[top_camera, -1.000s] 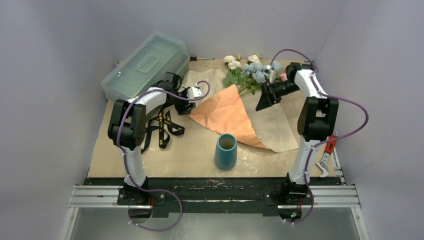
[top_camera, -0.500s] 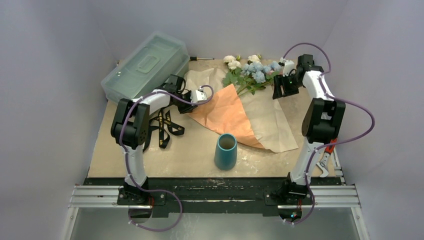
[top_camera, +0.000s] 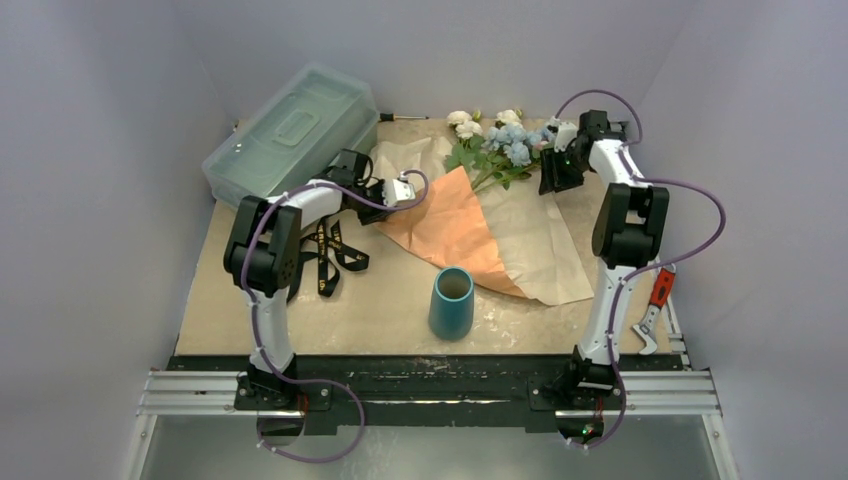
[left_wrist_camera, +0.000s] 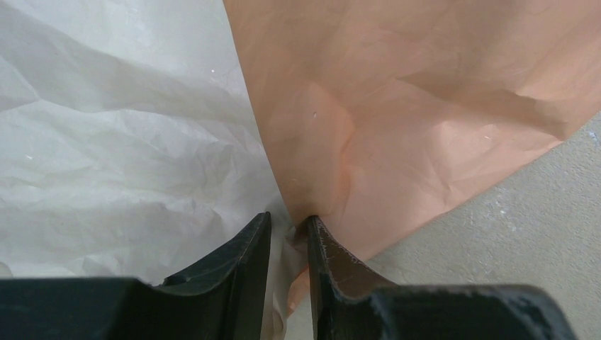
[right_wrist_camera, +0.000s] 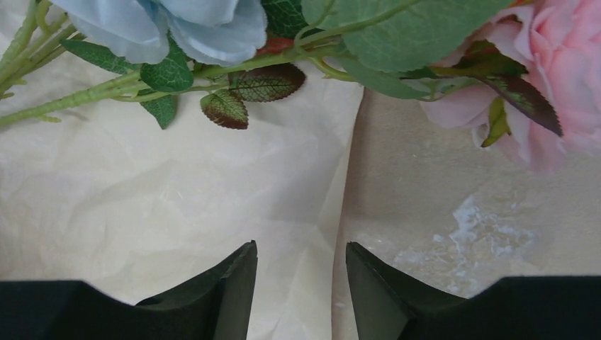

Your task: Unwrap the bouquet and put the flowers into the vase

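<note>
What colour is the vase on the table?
Teal-blue; the vase shows best in the top external view.

Teal vase (top_camera: pixel 451 301), upright and open-mouthed, stands at the near centre of the table (top_camera: pixel 380 310), just in front of the unfolded wrapping: an orange sheet (top_camera: pixel 450 225) overlying a tan sheet (top_camera: pixel 545 240), with the flowers (top_camera: pixel 497 143) lying at the far end, white and pale blue heads pointing away. Left gripper (top_camera: pixel 395 190) sits at the orange sheet's left edge, right gripper (top_camera: pixel 553 172) just right of the flowers. Also present: translucent toolbox (top_camera: pixel 290 130) far left, black ribbon (top_camera: pixel 330 255) beside the left arm, red-handled tool (top_camera: pixel 652 310) at the right edge.
</note>
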Tool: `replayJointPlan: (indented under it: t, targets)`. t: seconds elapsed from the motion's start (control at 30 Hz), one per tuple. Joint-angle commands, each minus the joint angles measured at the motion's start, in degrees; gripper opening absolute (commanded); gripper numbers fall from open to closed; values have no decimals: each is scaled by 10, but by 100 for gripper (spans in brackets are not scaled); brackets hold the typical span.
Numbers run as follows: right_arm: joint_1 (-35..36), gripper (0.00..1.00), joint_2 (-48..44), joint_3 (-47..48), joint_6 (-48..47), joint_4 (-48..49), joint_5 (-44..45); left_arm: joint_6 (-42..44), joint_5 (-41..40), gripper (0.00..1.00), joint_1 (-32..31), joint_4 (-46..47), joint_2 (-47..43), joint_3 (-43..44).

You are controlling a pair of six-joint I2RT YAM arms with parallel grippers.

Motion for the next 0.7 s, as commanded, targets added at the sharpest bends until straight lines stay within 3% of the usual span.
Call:
replayJointPlan:
  t: [0.0,0.3,0.67]
  targets:
    - [11,51,-1,19,4,9,-6,-5,-6,24,-2,35,14,16]
    - [12,40,31,21,13,16,13,-13,-16,20,-9,56,36,40]
    - [3,43,-14,14,4,13,0,-11,-19,19,-18,65,54,55]
